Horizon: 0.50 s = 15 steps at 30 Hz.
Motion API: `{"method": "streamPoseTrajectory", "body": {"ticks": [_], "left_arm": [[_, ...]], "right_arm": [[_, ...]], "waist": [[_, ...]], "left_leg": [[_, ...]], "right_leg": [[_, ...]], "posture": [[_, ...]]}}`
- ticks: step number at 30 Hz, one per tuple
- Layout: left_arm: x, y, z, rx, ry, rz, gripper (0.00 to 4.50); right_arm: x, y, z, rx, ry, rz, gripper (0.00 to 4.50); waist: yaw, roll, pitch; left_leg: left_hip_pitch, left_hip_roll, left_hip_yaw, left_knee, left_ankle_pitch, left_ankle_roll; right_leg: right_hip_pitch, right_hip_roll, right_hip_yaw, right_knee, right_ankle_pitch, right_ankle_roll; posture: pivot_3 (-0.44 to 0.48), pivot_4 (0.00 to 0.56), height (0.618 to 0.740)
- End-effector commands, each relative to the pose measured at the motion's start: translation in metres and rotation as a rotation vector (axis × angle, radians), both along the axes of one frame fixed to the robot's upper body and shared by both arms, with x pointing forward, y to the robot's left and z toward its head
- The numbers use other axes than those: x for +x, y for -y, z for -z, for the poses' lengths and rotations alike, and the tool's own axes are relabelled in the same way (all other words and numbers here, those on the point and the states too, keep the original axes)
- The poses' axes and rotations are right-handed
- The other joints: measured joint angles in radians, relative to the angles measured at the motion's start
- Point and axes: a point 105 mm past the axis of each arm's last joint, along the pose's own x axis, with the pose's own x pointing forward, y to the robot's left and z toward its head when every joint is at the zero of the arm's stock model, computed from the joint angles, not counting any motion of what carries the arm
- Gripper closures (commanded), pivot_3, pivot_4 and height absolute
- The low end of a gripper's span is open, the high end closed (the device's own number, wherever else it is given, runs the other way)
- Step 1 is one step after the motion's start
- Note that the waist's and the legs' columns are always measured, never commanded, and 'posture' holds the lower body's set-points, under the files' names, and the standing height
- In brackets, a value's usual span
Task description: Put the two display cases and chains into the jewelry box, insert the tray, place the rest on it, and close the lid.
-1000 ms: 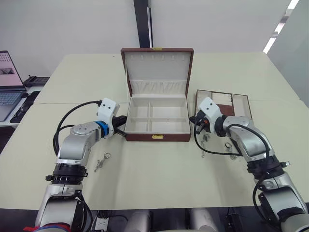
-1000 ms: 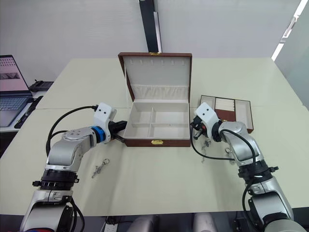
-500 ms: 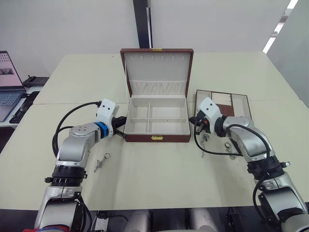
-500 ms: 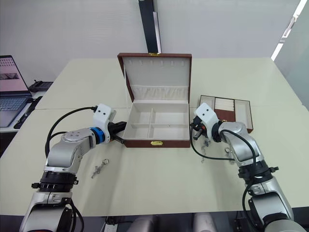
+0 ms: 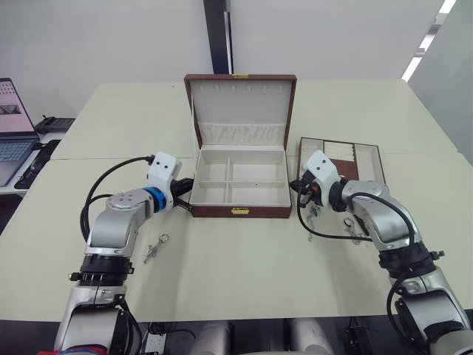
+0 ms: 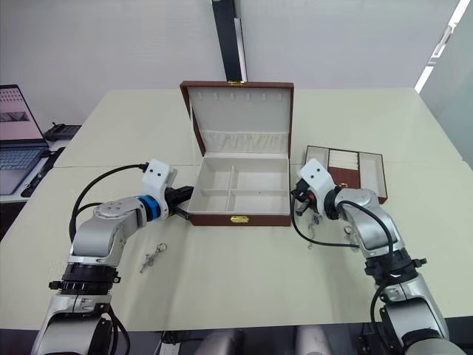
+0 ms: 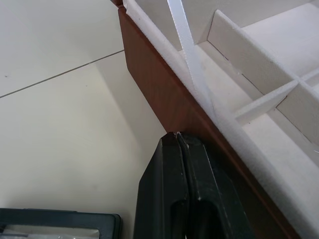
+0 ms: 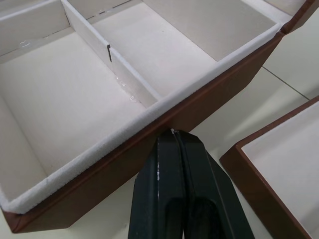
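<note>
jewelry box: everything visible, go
The jewelry box is reddish-brown and rectangular, on the table between both arms. Its lid stands open and upright, cream-lined with a gathered pocket, gold clasp on top. The cream interior is split by dividers into compartments, apparently empty. The shut left claw and right claw each point at an outer side wall, tips close against it.

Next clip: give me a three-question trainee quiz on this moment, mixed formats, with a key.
1. True or false: the lid of the jewelry box stands open.
2. Which side of the box is the tray on? A) robot's left B) robot's right
3. Fill in: the left gripper and the right gripper each have their fingers ____, tips close to the box's outer walls.

Key: 1 true; 2 B; 3 shut.
</note>
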Motion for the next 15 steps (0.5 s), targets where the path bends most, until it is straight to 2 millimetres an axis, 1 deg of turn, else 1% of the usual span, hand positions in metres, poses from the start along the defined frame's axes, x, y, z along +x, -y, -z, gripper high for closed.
{"method": "streamPoseTrajectory", "body": {"ticks": [1, 7, 9, 15], "left_arm": [[-0.004, 0.033, -0.015, -0.047, 0.062, 0.129, 4.50], [-0.003, 0.032, -0.016, -0.041, 0.066, 0.135, 4.50], [-0.003, 0.030, -0.016, -0.034, 0.066, 0.135, 4.50], [-0.002, 0.013, -0.016, -0.006, 0.069, 0.092, 4.50]], "right_arm": [[-0.022, -0.039, -0.008, 0.070, -0.009, -0.187, 4.48], [-0.023, -0.038, -0.007, 0.069, -0.018, -0.186, 4.48], [-0.021, -0.036, -0.007, 0.063, -0.013, -0.168, 4.48], [-0.014, -0.025, -0.005, 0.024, 0.008, -0.128, 4.48]], "waist": [[0.000, 0.000, 0.000], [0.000, 0.000, 0.000], [0.000, 0.000, 0.000], [0.000, 0.000, 0.000]], "left_leg": [[0.000, 0.000, 0.000, 0.000, 0.000, 0.000], [0.000, 0.000, 0.000, 0.000, 0.000, 0.000], [0.000, 0.000, 0.000, 0.000, 0.000, 0.000], [0.000, 0.000, 0.000, 0.000, 0.000, 0.000]], "right_leg": [[0.000, 0.000, 0.000, 0.000, 0.000, 0.000], [0.000, 0.000, 0.000, 0.000, 0.000, 0.000], [0.000, 0.000, 0.000, 0.000, 0.000, 0.000], [0.000, 0.000, 0.000, 0.000, 0.000, 0.000]], "posture": [[0.000, 0.150, 0.740], [0.000, 0.150, 0.740], [0.000, 0.150, 0.740], [0.000, 0.150, 0.740]]}}
